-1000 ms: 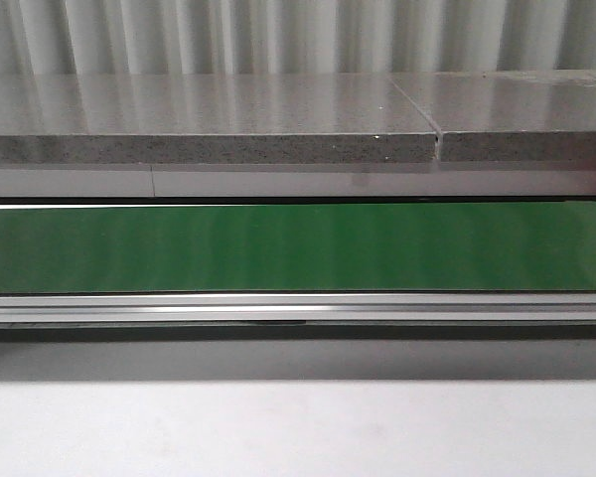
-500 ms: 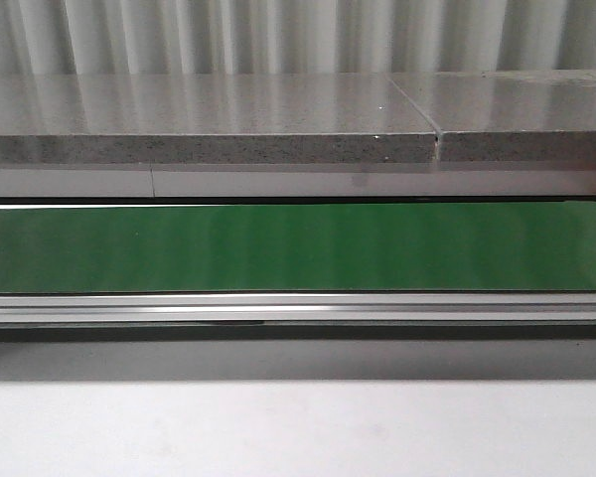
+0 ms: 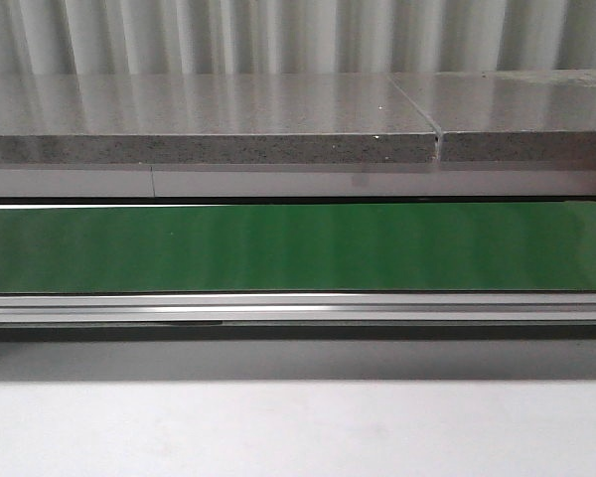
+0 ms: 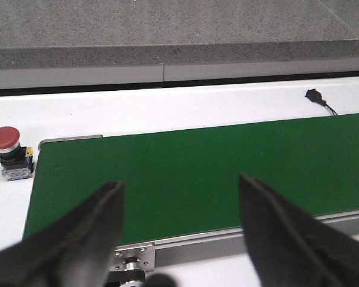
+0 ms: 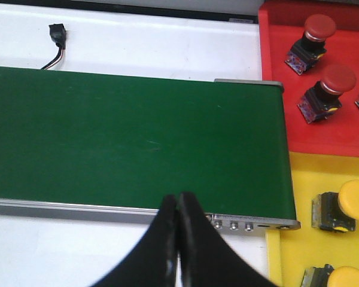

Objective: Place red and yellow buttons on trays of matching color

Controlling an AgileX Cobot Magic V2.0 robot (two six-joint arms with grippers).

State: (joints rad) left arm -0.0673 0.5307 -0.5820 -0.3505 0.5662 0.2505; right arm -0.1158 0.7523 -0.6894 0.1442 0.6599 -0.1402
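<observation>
The green conveyor belt (image 3: pixel 298 248) is stretching across the front view, bare. Past its end in the right wrist view, the red tray (image 5: pixel 323 78) is holding at least three red buttons (image 5: pixel 329 89), touching the yellow tray (image 5: pixel 329 221) carrying yellow buttons (image 5: pixel 347 206), probably two. Another red button (image 4: pixel 6 149) is sitting on the white table (image 4: pixel 167 107) just beside the belt's other end. The left gripper (image 4: pixel 179 221) is hanging wide apart; the right gripper (image 5: pixel 178 233) is pressing its fingers together, empty.
</observation>
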